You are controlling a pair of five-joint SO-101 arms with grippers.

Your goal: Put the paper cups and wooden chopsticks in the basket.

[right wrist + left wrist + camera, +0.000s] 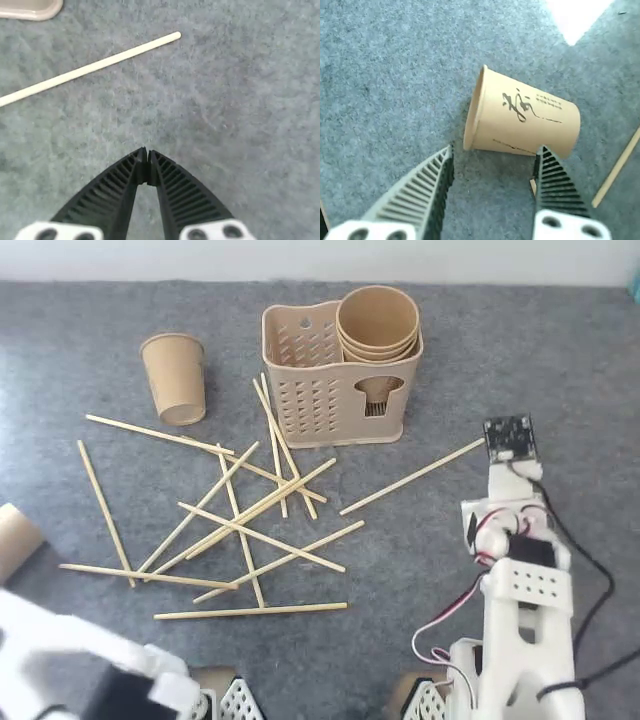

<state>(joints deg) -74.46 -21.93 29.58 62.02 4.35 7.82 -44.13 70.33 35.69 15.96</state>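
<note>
The left gripper (496, 148) has its jaws wide, and a paper cup (520, 120) lies on its side just ahead: picking this cup seems the present step. Next it must advance and close gently on the cup. The right gripper (146, 151) is closed and empty near a wooden chopstick (90, 67).

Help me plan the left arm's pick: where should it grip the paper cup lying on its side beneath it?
Across the mid wall of the paper cup, from above: it lies on its side, rim sideways, so the open left gripper can probably straddle its round body.
</note>
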